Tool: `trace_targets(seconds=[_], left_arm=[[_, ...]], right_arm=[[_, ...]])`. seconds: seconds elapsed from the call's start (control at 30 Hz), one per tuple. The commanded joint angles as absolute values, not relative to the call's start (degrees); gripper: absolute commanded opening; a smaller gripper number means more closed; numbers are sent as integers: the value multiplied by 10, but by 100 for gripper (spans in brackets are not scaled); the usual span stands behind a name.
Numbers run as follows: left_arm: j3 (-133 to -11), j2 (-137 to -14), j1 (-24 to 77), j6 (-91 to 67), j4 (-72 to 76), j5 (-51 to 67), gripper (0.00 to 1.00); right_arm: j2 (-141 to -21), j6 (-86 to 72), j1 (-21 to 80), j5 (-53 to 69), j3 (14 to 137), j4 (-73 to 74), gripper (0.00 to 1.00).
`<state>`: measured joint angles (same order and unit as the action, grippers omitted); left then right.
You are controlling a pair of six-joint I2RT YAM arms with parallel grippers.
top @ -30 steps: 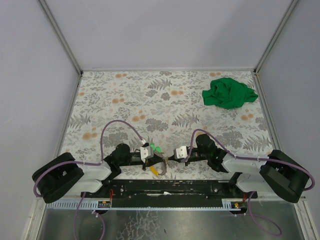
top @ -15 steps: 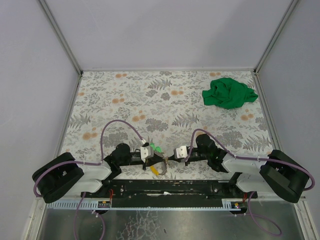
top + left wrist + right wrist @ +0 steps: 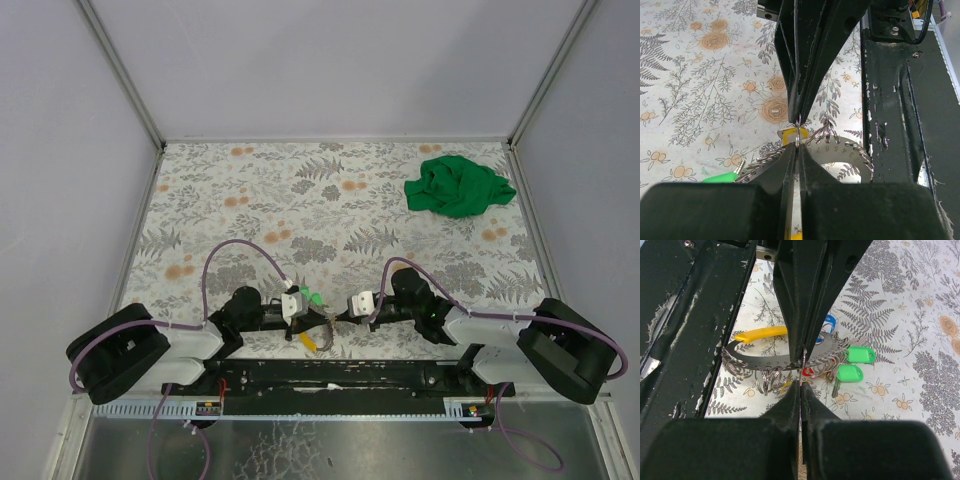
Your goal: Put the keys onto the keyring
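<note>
Top view: bright, even, diffuse light from above; shadows soft, only faint under arms point(image 3: 190, 345). Floral tabletop point(image 3: 300, 200) sharp, walls point(image 3: 350, 60) slightly lilac-tinted. Wrist views: left gripper point(image 3: 798, 146) and right gripper point(image 3: 801, 383) near parts blurred, crushed to black (no surface detail); keyring point(image 3: 760, 361) in focus, small glints on metal; tabletop behind evenly lit.

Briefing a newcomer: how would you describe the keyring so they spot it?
At the table's near edge, the left gripper and right gripper meet tip to tip. The keyring, pinched between them, is a silvery band bristling with rings, unlike the green-tagged keys beside it.
</note>
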<state>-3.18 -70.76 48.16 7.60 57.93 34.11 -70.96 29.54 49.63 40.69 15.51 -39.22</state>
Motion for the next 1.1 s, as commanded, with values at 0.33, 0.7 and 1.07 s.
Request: trace_targets(seconds=[0.33, 0.7, 1.07], left_arm=[[-52, -731, 478, 70, 662, 373, 0], [-50, -736, 479, 57, 678, 355, 0], [-54, -736, 482, 38, 676, 313, 0]], right_arm=[[-722, 277, 503, 441, 164, -476, 0], [-723, 262, 511, 428, 160, -507, 0], [-722, 247, 526, 386, 162, -518, 0]])
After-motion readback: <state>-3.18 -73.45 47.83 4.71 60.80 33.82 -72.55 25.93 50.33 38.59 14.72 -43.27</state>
